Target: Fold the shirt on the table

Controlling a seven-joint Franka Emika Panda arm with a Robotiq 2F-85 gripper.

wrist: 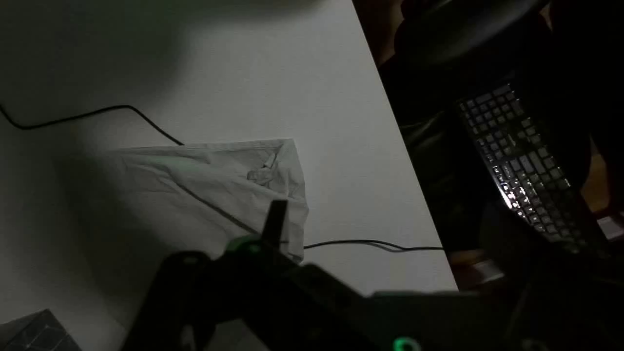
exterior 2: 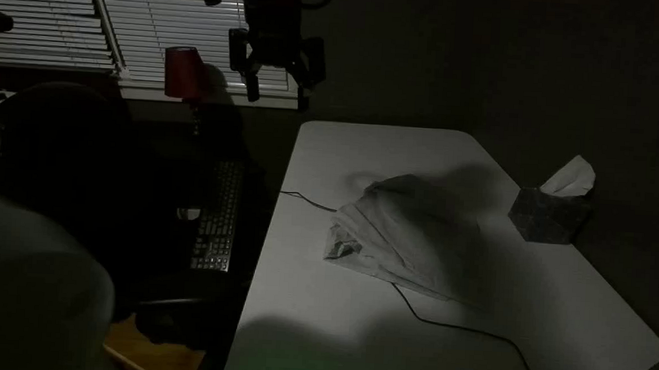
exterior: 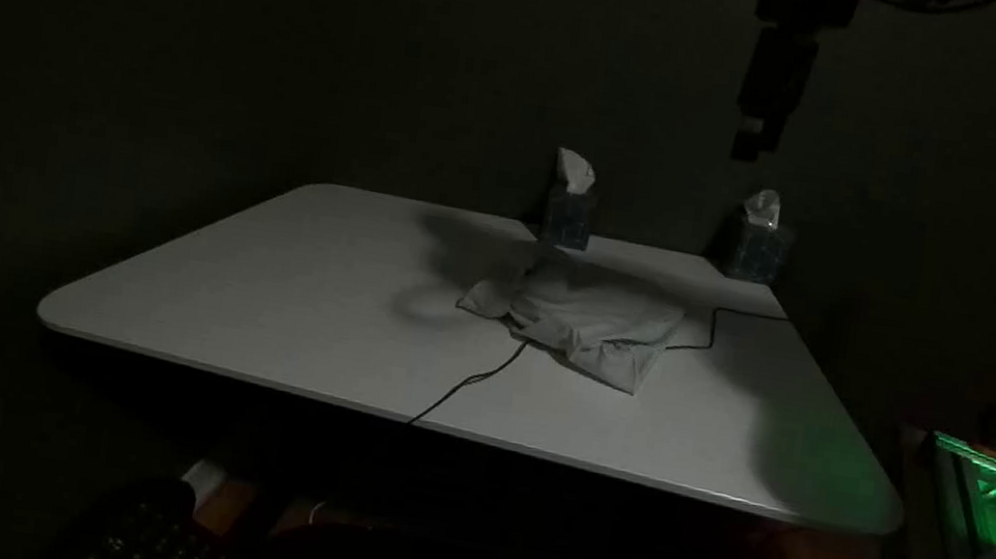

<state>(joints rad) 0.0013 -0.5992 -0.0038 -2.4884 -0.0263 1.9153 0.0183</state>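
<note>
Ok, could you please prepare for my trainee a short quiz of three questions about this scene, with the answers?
1. Fill in: a dark ____ emerges from under the shirt on the table.
2. True or false: the keyboard lies off the table.
3. Choose: the jaws are A) apart, holding nothing; B) shut on the shirt; C) resting on the table.

Key:
1. cable
2. true, it lies beyond the edge in the wrist view
3. A
</note>
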